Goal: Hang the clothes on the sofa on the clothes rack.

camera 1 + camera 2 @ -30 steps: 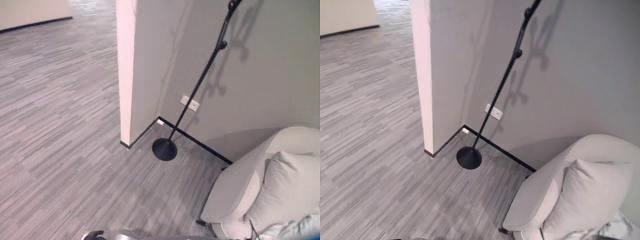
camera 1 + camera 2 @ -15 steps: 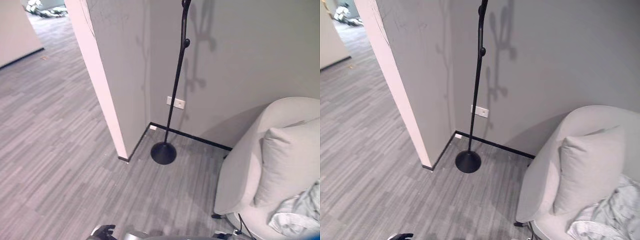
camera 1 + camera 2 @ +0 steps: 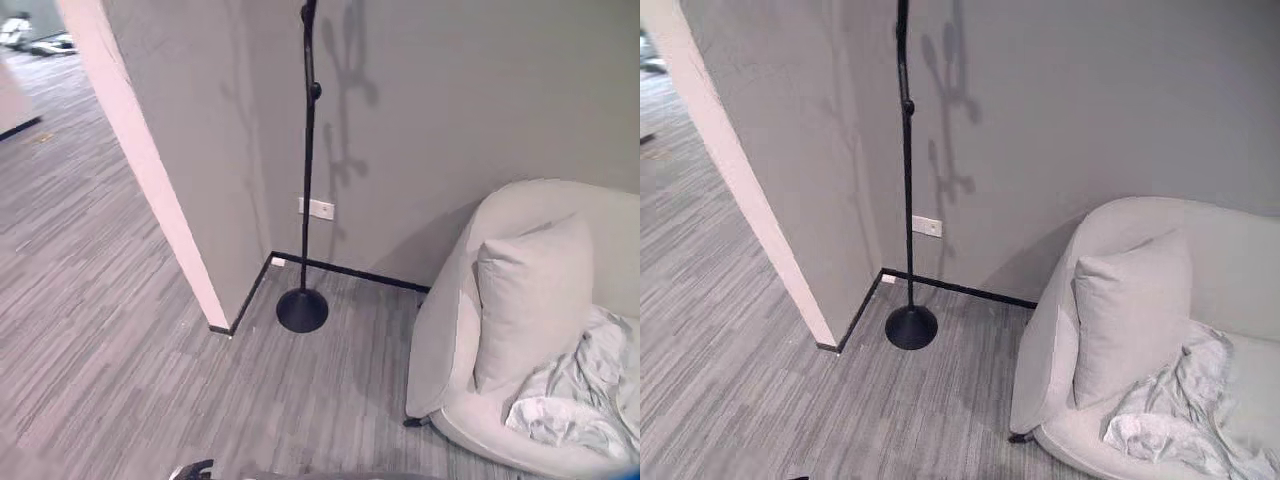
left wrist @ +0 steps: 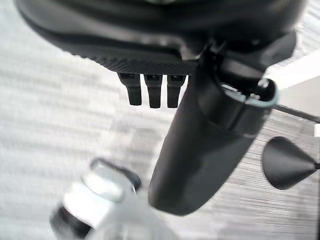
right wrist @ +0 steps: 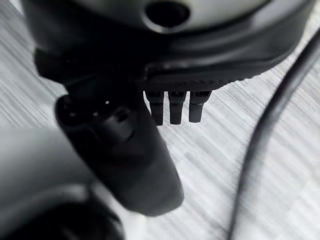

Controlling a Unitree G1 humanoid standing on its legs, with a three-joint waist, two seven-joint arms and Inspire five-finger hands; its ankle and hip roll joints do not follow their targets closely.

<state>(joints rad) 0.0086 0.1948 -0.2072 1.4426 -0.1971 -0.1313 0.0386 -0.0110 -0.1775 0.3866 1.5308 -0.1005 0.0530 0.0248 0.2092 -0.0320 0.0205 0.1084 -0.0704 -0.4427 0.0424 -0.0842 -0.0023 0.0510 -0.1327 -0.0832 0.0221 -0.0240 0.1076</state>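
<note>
Both robot hands open, empty

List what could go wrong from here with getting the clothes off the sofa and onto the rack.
1. The clothes rack is a thin pole on a small round base; a tug while hanging could tip it.
2. The crumpled clothes lie against the cushion on the sofa, so a grab might catch the cushion too.
3. The left hand and right hand hang open and low, far from the garment.
</note>
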